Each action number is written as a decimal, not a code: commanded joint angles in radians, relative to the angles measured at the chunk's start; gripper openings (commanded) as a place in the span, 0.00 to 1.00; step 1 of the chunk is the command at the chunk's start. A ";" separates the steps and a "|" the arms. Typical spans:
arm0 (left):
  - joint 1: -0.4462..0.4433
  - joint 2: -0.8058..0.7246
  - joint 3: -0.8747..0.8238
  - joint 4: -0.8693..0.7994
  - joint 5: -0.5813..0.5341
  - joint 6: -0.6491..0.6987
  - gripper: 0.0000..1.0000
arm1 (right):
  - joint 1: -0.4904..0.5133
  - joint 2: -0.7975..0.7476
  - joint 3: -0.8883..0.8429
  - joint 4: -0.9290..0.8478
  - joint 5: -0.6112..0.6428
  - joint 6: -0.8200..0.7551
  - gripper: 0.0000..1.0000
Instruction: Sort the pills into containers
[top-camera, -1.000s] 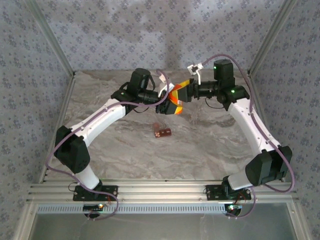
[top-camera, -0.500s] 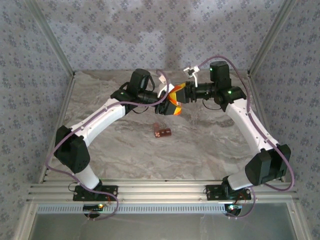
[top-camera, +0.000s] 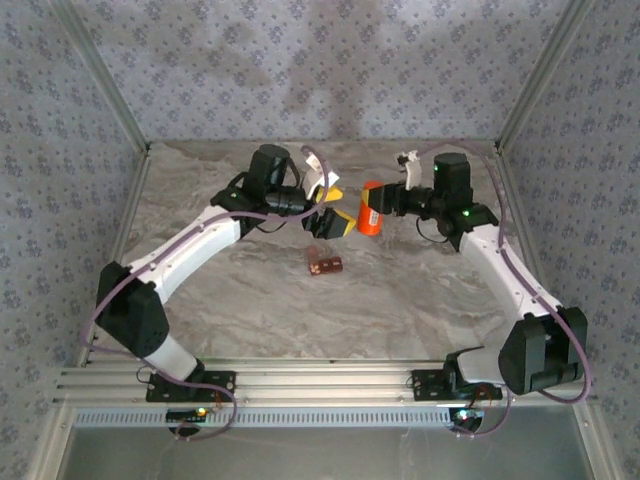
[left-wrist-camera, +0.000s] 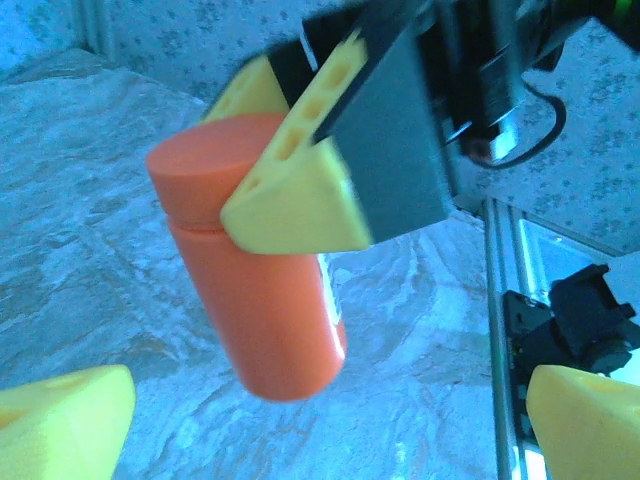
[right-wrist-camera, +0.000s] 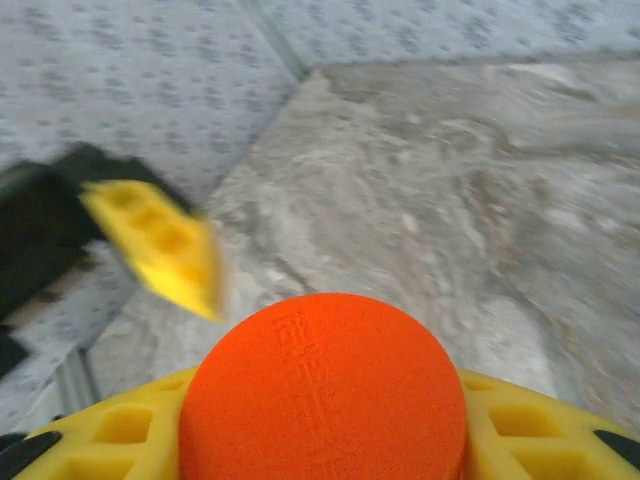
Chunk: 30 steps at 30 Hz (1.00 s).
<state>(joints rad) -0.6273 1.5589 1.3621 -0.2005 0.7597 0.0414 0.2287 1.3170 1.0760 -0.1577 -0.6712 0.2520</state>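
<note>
Near edge: a ribbed aluminium rail (top-camera: 320, 385) is running the full width w/ both arm bases bolted on it. Beyond it the marbled grey counter (top-camera: 420, 300) is lying smooth and flat, w/ wide room at front and right. The containers (top-camera: 324, 264), a small flat reddish-brown strip of square cells, are sitting approx mid-counter, well apart from every edge; what's in the cells is too small to tell. Just past them, above the counter, the right claw (top-camera: 378, 205) is clenching a smooth orange bottle (top-camera: 371, 218), a cylinder, w/ its yellow holed fingers (left-wrist-camera: 295, 195) pinching near the cap end. The left claw (top-camera: 333, 205) is hanging just beside it, released, yellow tips spread wide and apart from the bottle. Patterned walls (top-camera: 300, 70) are closing in the back and both sides.
</note>
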 joint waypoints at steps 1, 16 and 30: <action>0.015 -0.078 -0.056 0.082 -0.087 -0.002 1.00 | 0.000 -0.044 -0.078 0.128 0.188 0.044 0.39; 0.052 -0.225 -0.285 0.283 -0.733 -0.187 1.00 | 0.117 0.017 -0.530 0.733 0.861 0.029 0.39; 0.086 -0.199 -0.280 0.190 -0.839 -0.240 1.00 | 0.199 0.203 -0.599 0.920 1.097 0.070 0.52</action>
<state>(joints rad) -0.5476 1.3678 1.0771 -0.0040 -0.0483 -0.1852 0.4191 1.5089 0.4946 0.6922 0.3470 0.2935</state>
